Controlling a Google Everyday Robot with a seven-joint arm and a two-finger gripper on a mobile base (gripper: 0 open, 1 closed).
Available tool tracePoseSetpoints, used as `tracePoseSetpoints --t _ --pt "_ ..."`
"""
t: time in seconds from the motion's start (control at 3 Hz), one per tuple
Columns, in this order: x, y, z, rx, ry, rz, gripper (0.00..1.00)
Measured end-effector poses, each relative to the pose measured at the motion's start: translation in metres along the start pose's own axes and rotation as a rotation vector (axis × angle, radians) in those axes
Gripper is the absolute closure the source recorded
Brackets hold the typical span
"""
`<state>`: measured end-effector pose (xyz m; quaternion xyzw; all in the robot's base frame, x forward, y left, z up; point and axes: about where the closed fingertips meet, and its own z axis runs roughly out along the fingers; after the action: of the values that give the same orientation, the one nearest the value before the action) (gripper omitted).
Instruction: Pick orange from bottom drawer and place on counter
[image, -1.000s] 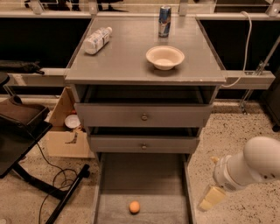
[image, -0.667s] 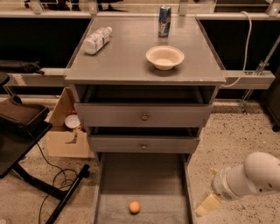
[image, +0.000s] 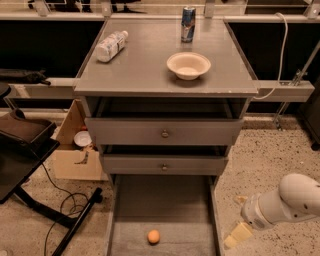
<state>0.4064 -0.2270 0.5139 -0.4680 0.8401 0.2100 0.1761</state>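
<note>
The orange (image: 153, 236) lies on the floor of the open bottom drawer (image: 165, 205), near its front end. The counter (image: 150, 65) is the grey top of the cabinet. My gripper (image: 237, 236) is at the lower right, low beside the drawer's right wall and to the right of the orange, apart from it. Two cream fingertips show, held out from the white arm (image: 285, 200).
On the counter lie a cream bowl (image: 188, 65), a plastic bottle (image: 111, 46) on its side and an upright can (image: 188, 23). Two upper drawers with knobs (image: 164, 133) are slightly open. A cardboard box (image: 75, 150), cables and a black stand (image: 25, 145) are on the left floor.
My arm and gripper have sunk lower. The orange has not moved.
</note>
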Motion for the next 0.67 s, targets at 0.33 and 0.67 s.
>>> tracePoseSetpoints --t 0.33,0.67 --pt "0.0 -0.001 0.021 0.019 -0.006 -0.006 0.0" --pt "0.006 0.003 0.075 0.021 -0.03 -0.049 0.0"
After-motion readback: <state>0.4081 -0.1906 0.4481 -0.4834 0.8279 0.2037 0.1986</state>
